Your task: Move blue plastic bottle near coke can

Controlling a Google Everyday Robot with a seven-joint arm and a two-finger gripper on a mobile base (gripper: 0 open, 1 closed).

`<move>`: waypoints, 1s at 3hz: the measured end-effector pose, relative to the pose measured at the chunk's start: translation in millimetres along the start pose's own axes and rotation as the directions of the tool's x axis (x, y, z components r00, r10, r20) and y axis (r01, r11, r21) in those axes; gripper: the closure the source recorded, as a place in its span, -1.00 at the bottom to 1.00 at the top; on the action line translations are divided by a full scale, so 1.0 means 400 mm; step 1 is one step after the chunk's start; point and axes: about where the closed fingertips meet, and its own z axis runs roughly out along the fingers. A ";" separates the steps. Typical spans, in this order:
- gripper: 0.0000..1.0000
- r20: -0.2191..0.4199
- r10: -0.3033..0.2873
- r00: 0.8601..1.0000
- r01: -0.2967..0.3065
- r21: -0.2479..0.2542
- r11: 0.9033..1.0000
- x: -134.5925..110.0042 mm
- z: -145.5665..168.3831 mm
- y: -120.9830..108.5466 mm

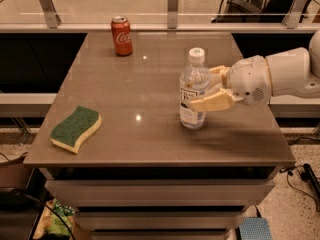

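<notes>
The blue plastic bottle (pixel 194 91), clear with a white cap and a white label, stands upright on the right half of the brown table (pixel 150 89). My gripper (pixel 201 89) reaches in from the right and is shut on the bottle at label height, with one cream finger (pixel 210 103) across its front and the other behind it. The red coke can (pixel 122 36) stands upright at the table's far left, well apart from the bottle.
A green and yellow sponge (pixel 76 128) lies near the table's front left edge. A glass railing with metal posts (pixel 173 6) runs behind the table. My white arm (pixel 285 74) stretches over the table's right edge.
</notes>
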 end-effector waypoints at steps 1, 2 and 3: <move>1.00 0.003 0.008 1.000 -0.009 0.027 1.000 -0.029 0.000 -0.028; 1.00 0.004 0.016 1.000 -0.017 0.059 0.998 -0.065 -0.003 -0.079; 1.00 -0.005 0.029 1.000 -0.028 0.113 0.993 -0.103 -0.003 -0.156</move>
